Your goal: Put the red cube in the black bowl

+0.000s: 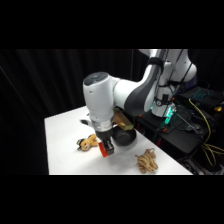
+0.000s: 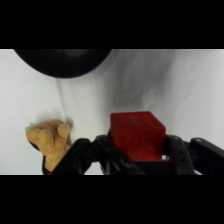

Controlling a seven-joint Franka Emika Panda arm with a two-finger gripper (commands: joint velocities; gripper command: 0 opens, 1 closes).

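wrist view: black bowl (image 2: 62, 62) cut off above

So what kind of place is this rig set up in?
Most likely a robotics lab, not a home. A black curtain hangs behind the white table, and a rack of electronics with yellow cables stands by the arm's base. The gripper holds the red cube.
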